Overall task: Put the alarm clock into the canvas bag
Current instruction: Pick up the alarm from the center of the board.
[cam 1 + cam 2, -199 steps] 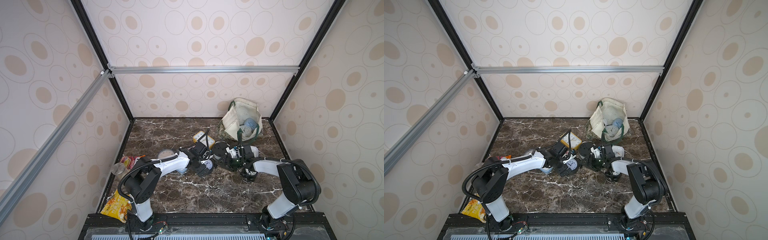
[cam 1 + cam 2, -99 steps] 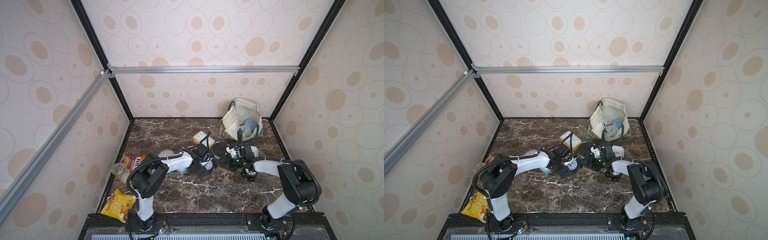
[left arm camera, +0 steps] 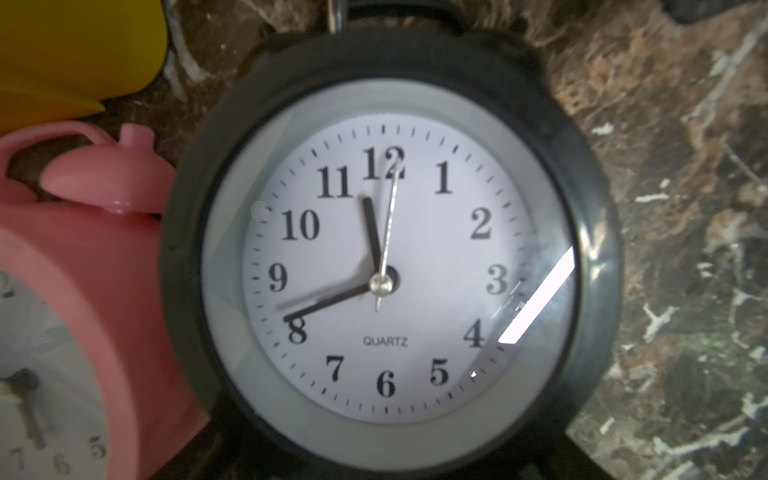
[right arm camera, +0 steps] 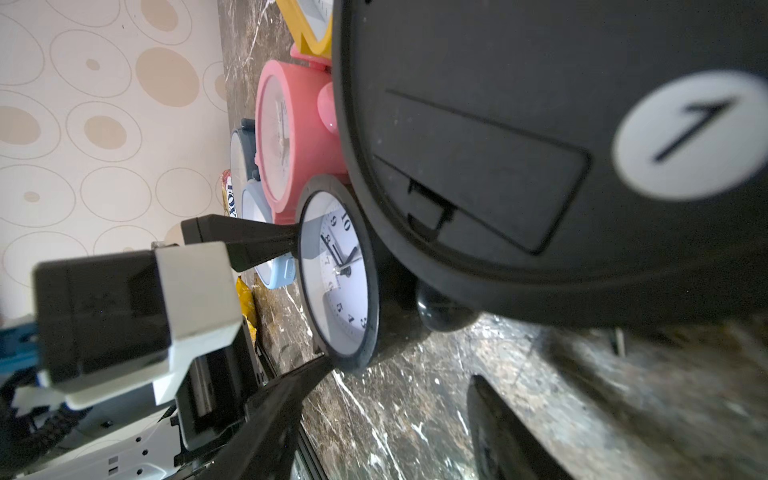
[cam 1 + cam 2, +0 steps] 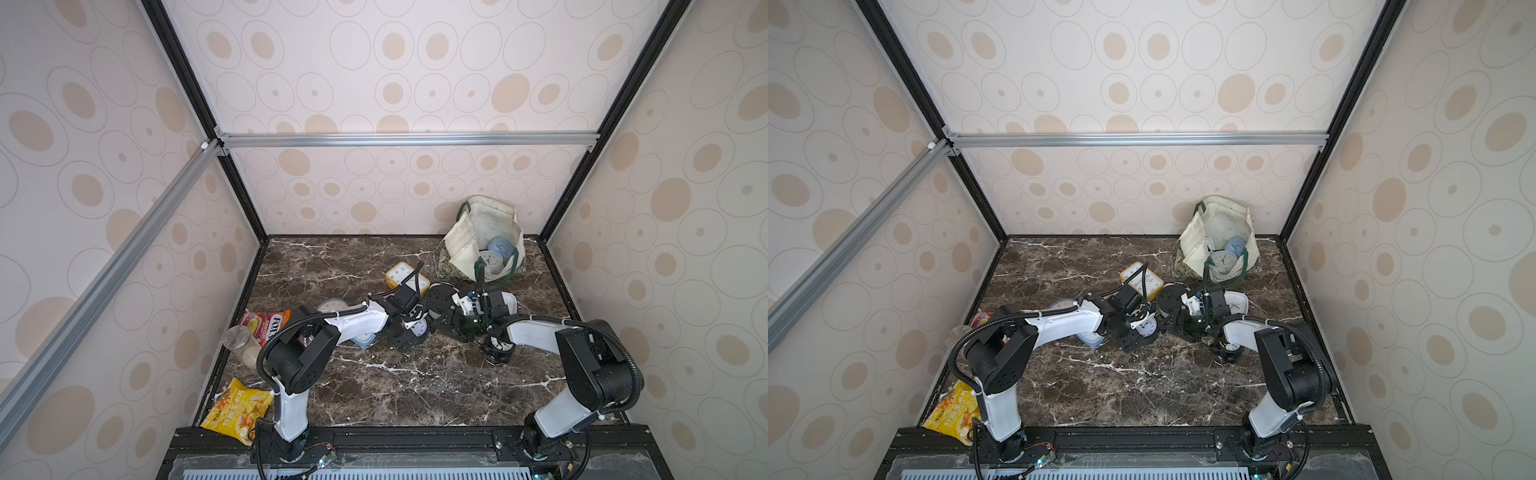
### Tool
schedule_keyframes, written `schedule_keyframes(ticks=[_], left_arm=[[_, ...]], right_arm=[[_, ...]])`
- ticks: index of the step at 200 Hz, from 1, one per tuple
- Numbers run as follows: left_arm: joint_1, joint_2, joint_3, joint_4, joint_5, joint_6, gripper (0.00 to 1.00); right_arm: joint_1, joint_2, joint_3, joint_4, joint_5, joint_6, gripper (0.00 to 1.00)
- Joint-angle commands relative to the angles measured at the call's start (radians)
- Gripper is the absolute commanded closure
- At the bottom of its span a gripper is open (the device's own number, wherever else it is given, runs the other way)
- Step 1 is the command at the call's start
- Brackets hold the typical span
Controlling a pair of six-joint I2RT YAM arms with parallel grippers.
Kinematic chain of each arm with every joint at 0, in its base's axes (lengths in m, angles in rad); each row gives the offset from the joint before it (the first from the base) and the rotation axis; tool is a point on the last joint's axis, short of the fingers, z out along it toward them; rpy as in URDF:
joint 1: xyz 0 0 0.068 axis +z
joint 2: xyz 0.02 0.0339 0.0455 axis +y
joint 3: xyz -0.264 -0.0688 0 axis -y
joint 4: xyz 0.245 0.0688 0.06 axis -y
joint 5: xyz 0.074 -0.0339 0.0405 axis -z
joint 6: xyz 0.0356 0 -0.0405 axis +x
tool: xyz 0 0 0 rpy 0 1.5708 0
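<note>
Alarm clock [image 4: 336, 274], small, black w/ white face, sits btwn the L gripper [image 5: 410, 332] fingers [image 4: 266, 245], tips against its rim on both sides, on the marble table [image 5: 415, 386] just beside a pink clock [image 3: 83, 291]. R gripper [image 5: 446, 311] is close by at a bigger black clock [image 4: 540, 145]. Both of its fingers [image 4: 498, 432] show, clear of that clock, so it isn't gripping it. Canvas bag [image 5: 461, 245] stands open in the far corner, well apart.
</note>
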State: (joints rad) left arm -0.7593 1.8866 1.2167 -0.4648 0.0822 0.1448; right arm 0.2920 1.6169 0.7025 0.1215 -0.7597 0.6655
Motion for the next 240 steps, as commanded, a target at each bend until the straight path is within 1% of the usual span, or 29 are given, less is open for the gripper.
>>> schedule_keyframes(ticks=[1,26,31,49,65,88,102,138,173,206,232,240], left_arm=[[-0.001,-0.021,0.01,-0.017,-0.002,-0.011,0.19],[-0.002,-0.089,-0.043,0.043,0.023,-0.044,0.21],[-0.001,-0.109,-0.057,0.06,0.027,-0.05,0.21],[-0.001,-0.172,-0.104,0.119,0.051,-0.065,0.22],[0.002,-0.21,-0.131,0.142,0.047,-0.074,0.23],[0.007,-0.253,-0.165,0.161,0.051,-0.08,0.24],[0.011,-0.276,-0.193,0.182,0.051,-0.088,0.24],[0.014,-0.317,-0.23,0.2,0.064,-0.103,0.26],[0.016,-0.365,-0.268,0.217,0.09,-0.111,0.26],[0.019,-0.411,-0.306,0.245,0.118,-0.122,0.26],[0.019,-0.442,-0.333,0.282,0.138,-0.132,0.26],[0.02,-0.453,-0.342,0.296,0.144,-0.133,0.26]], right_arm=[[-0.006,-0.036,-0.018,0.016,-0.007,0.002,0.35],[-0.008,-0.087,-0.015,-0.019,0.001,-0.019,0.34],[-0.035,-0.101,-0.013,-0.035,0.006,-0.026,0.34],[-0.056,-0.142,0.0,-0.093,0.014,-0.047,0.33],[-0.076,-0.169,0.002,-0.123,0.021,-0.051,0.33],[-0.099,-0.169,-0.004,-0.128,0.02,-0.049,0.28],[-0.098,-0.136,-0.005,-0.114,0.0,-0.035,0.23],[-0.096,-0.038,-0.048,0.096,-0.086,0.096,0.21],[-0.082,0.044,-0.054,0.245,-0.146,0.188,0.2],[-0.079,0.109,-0.052,0.413,-0.176,0.299,0.24],[-0.071,0.184,-0.052,0.644,-0.215,0.467,0.31],[-0.067,0.198,-0.052,0.685,-0.217,0.503,0.33]])
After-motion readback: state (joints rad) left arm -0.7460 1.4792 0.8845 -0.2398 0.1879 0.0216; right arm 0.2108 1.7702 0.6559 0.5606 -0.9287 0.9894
